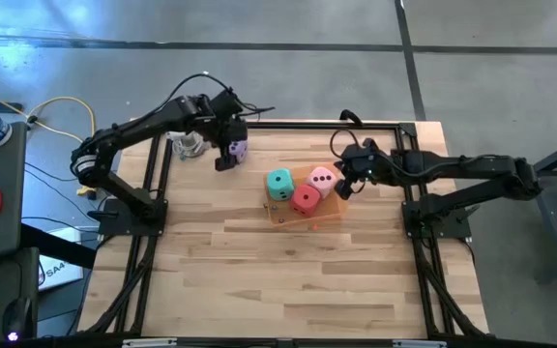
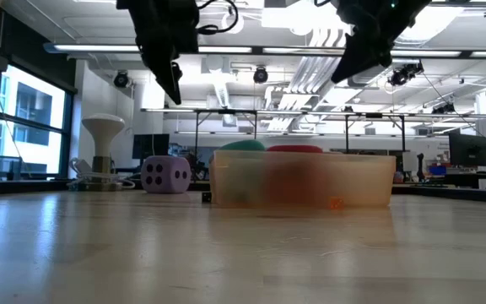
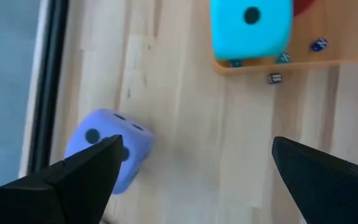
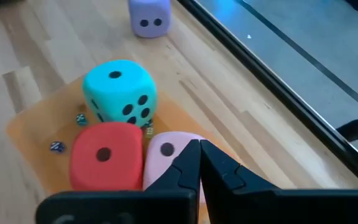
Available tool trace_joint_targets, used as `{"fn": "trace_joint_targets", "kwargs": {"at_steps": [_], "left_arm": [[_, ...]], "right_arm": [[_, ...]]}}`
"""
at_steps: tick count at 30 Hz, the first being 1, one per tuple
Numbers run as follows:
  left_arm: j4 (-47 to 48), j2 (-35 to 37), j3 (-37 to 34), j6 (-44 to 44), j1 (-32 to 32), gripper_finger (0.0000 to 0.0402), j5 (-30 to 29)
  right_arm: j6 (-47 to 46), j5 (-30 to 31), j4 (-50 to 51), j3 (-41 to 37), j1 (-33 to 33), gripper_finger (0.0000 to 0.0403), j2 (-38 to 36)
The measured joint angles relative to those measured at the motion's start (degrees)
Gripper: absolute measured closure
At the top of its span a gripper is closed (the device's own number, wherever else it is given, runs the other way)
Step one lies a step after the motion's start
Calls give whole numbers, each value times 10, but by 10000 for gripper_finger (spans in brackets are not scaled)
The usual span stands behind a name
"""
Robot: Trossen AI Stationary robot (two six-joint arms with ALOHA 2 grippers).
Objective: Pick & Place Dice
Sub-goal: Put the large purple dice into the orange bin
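Note:
The purple die point(image 1: 237, 150) rests on the wooden table near its far left; it also shows in the left wrist view point(image 3: 107, 149) and the low view point(image 2: 165, 175). My left gripper point(image 1: 225, 160) hangs open above it, clear of it point(image 3: 194, 177). The teal die point(image 1: 279, 183), pink die point(image 1: 322, 178) and red die point(image 1: 306, 198) sit side by side in the translucent orange tray point(image 1: 288, 215). My right gripper point(image 1: 342, 188) is shut and hovers above the tray's right end, over the pink die point(image 4: 166, 155), holding nothing.
A coiled white cable lies just left of the purple die, beside my left arm. A few tiny dice point(image 4: 56, 146) lie on the tray floor by the big ones. Black frame rails point(image 1: 288, 126) run along the table's far and side edges. Bare wood point(image 1: 288, 280) spreads toward the near edge.

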State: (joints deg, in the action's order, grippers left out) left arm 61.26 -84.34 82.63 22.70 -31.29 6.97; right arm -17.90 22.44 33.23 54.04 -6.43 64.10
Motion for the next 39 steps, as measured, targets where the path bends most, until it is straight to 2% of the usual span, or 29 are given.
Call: {"fn": "trace_joint_targets", "kwargs": {"at_steps": [4,8,11,17,22,24,26,31,39], "left_arm": [[-23,0,0,-18,-13,2,-4],[-75,0,0,29,-12,2,-34],[-75,-2,-1,0,-12,2,-45],[-68,-24,-4,57,-15,2,-50],[-100,-56,-4,26,-15,2,-181],[-105,-66,-4,30,-13,2,-209],[-116,-71,-4,22,-13,2,-200],[-137,-71,-4,34,-30,2,-105],[-144,-71,-3,62,-59,2,-105]], "right_arm": [[2,0,0,0,-20,401,0],[12,-1,0,0,-39,401,0],[12,-1,0,0,-52,401,0],[12,-1,0,0,-63,401,0],[14,0,-4,0,-65,401,0],[16,1,-9,0,-65,401,0],[16,1,-13,0,-65,401,0],[16,2,-19,0,-65,401,0],[10,-6,-20,0,-83,401,0]]}}
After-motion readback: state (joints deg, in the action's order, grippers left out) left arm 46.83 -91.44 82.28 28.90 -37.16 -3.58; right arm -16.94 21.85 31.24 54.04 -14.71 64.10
